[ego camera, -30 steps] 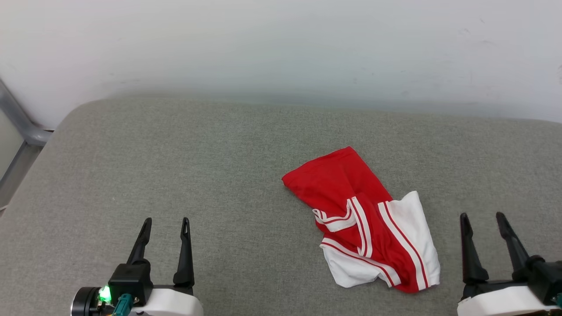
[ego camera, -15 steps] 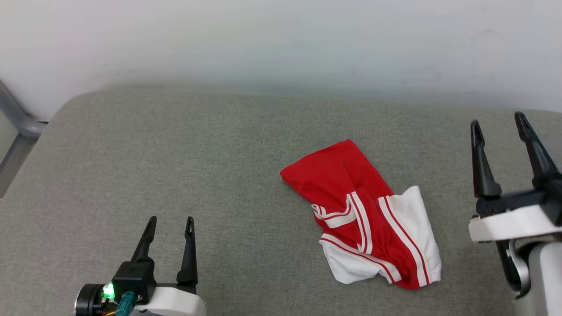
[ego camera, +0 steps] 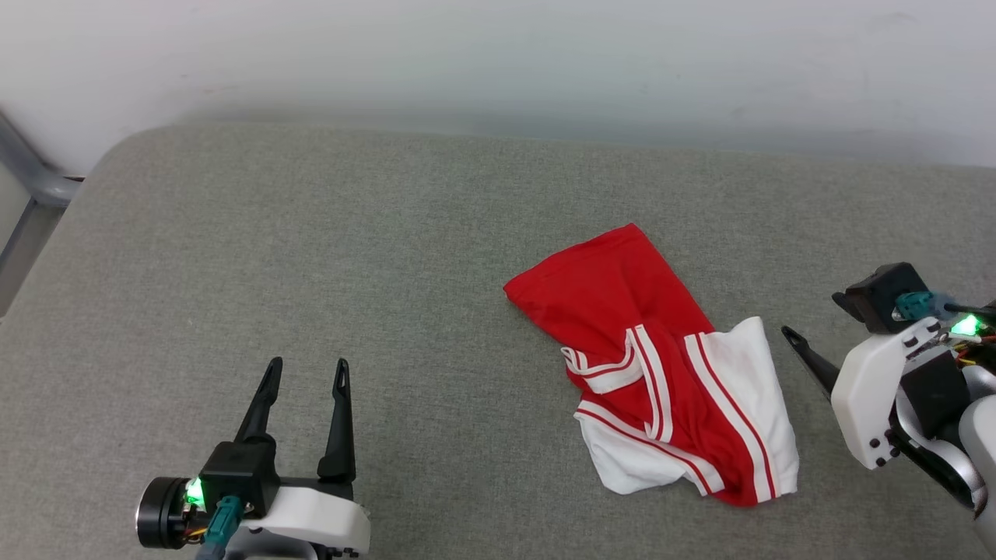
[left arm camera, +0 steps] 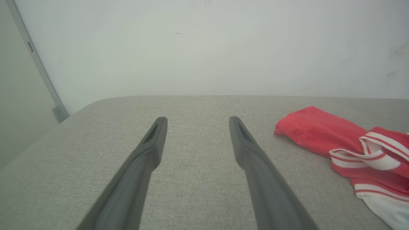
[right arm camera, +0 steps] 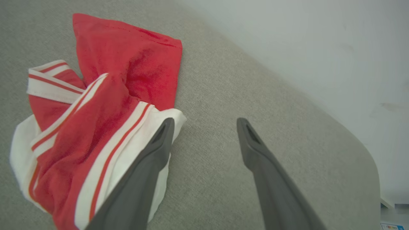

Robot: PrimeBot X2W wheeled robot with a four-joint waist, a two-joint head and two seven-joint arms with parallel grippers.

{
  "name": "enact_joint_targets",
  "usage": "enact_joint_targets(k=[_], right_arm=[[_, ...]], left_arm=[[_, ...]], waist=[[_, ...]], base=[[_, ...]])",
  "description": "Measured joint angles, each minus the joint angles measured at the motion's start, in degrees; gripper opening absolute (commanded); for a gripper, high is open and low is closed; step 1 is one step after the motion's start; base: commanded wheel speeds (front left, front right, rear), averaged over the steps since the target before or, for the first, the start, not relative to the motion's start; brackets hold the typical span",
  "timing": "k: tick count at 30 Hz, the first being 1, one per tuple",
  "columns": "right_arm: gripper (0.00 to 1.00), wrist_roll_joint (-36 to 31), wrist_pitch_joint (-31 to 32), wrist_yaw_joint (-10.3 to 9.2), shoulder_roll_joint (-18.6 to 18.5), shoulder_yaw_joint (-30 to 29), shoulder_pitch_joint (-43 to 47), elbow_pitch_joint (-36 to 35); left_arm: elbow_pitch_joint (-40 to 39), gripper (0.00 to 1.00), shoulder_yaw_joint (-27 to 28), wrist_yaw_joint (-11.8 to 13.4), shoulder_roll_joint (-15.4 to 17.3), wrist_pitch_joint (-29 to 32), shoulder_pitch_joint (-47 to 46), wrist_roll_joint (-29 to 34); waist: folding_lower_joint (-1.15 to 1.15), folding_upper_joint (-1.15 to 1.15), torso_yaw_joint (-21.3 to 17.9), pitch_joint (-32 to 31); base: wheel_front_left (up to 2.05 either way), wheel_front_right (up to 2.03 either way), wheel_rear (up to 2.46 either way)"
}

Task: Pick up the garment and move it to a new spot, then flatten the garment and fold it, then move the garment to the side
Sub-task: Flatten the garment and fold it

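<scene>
Garment (ego camera: 622,311): crumpled, centre-right.
Left tool (ego camera: 307,365): lower left, spread wide, empty.
Right tool (right arm camera: 204,123): right edge, spread wide, empty, beside garment.

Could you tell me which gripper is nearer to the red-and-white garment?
Right. The right gripper hovers just beside the white edge of the garment; the left gripper sits far off on its other side.
</scene>
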Motion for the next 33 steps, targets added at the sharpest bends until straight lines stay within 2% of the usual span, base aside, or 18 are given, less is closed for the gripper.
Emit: enact_joint_targets(k=[5, 14, 19, 20, 21, 22, 27, 33], right_arm=[[1.00, 5.9, 6.0, 0.01, -3.6, 6.9, -1.3, 3.0], [1.00, 10.5, 8.7, -0.04, -4.0, 16.2, -4.0, 11.3], [1.00, 12.0, 8.0, -0.13, -4.3, 19.9, -5.8, 14.7], [0.96, 12.4, 7.6, -0.14, -4.3, 20.5, -6.0, 15.1], [0.20, 12.5, 6.7, -0.13, -4.3, 21.0, -6.4, 15.5], [0.00, 12.8, 5.6, -0.13, -4.3, 21.5, -6.6, 15.7], [0.00, 13.7, 0.1, 0.03, -3.0, 21.3, -6.9, 17.1], [0.00, 14.9, -5.7, 0.02, -3.5, 13.7, -7.1, 18.2]], left_arm=[[-0.2, 1.00, -0.2, -0.2, -0.1, 0.0, -1.2, -0.2], [-0.2, 1.00, -0.8, -0.1, -0.2, 0.0, -3.2, -0.8], [0.0, 1.00, -1.1, 0.1, -0.3, 0.0, -3.4, -1.3], [0.1, 1.00, -1.0, 0.1, -0.2, 0.0, -3.4, -1.4], [0.1, 1.00, -1.0, 0.2, -0.3, 0.0, -3.4, -1.4], [0.1, 1.00, -0.8, 0.4, -0.3, 0.0, -3.4, -1.4], [0.4, 1.00, -0.7, 0.5, -0.3, 0.0, -3.3, -1.4], [0.4, 1.00, -0.7, 0.6, -0.3, 0.0, -2.7, -1.4]], waist=[[0.00, 0.00, 1.0, 1.7], [0.00, 0.00, 3.7, 5.6], [-0.01, 0.00, 4.7, 6.6], [-0.01, 0.00, 4.7, 6.6], [-0.02, 0.00, 4.6, 6.5], [-0.01, 0.00, 4.5, 6.4], [-0.01, 0.00, 3.5, 5.3], [0.00, 0.00, 1.9, 3.6]], base=[[0.00, 0.00, 0.00], [0.00, 0.00, 0.00], [0.00, 0.00, 0.00], [0.00, 0.00, 0.00], [0.00, 0.00, 0.00], [0.00, 0.00, 0.00], [0.00, 0.00, 0.00], [0.00, 0.00, 0.00]])
